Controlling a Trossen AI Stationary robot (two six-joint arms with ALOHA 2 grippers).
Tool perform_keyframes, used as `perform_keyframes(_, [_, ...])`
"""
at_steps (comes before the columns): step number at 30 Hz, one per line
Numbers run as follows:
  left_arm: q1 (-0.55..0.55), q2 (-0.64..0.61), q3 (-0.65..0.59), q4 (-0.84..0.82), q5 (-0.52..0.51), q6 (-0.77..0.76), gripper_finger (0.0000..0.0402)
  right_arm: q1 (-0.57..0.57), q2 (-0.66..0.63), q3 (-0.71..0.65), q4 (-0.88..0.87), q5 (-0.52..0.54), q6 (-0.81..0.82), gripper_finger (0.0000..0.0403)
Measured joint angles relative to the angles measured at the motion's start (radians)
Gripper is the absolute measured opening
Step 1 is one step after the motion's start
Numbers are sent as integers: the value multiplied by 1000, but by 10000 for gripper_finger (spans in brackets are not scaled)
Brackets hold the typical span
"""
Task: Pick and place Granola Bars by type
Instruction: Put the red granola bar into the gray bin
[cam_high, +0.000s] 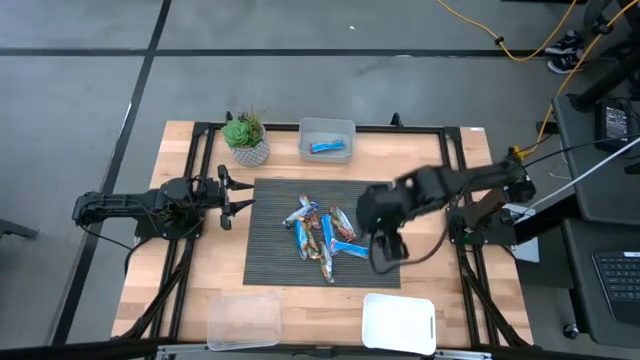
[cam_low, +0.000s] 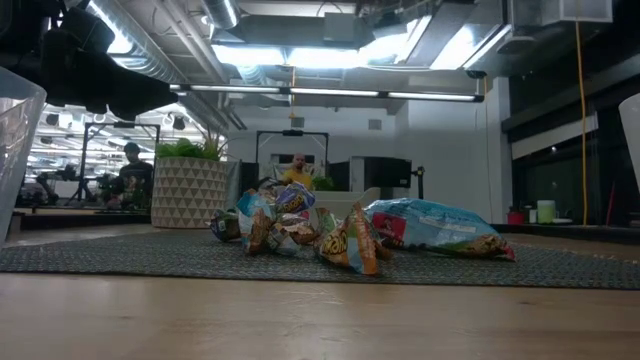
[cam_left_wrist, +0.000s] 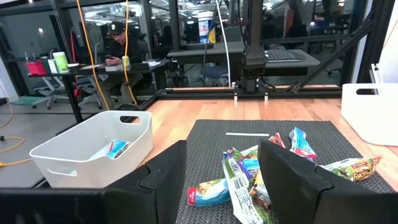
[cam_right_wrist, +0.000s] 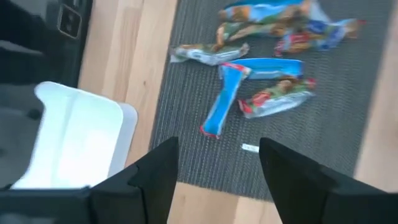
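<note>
Granola Bars (cam_right_wrist: 261, 93) heaped on mat, just beyond right gripper (cam_right_wrist: 217, 165), fingers apart, empty, above mat edge

Robotics lab: exposed ceiling ducts (cam_low: 200, 55), cluttered workbenches (cam_left_wrist: 106, 65), yellow cables (cam_high: 520, 45)

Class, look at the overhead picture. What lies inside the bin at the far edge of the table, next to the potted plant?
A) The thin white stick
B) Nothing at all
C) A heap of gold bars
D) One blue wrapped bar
D: in the high view the bin beside the potted plant holds a single blue bar, also visible in the left wrist view.
</note>
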Motion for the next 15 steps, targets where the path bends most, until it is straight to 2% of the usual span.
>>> perform_keyframes(6, [0, 0, 0, 0, 0, 0, 189, 21, -33, -269, 228, -35, 7, 225])
perform_keyframes(15, [0, 0, 0, 0, 0, 0, 189, 15, -34, -409, 382, -34, 109, 225])
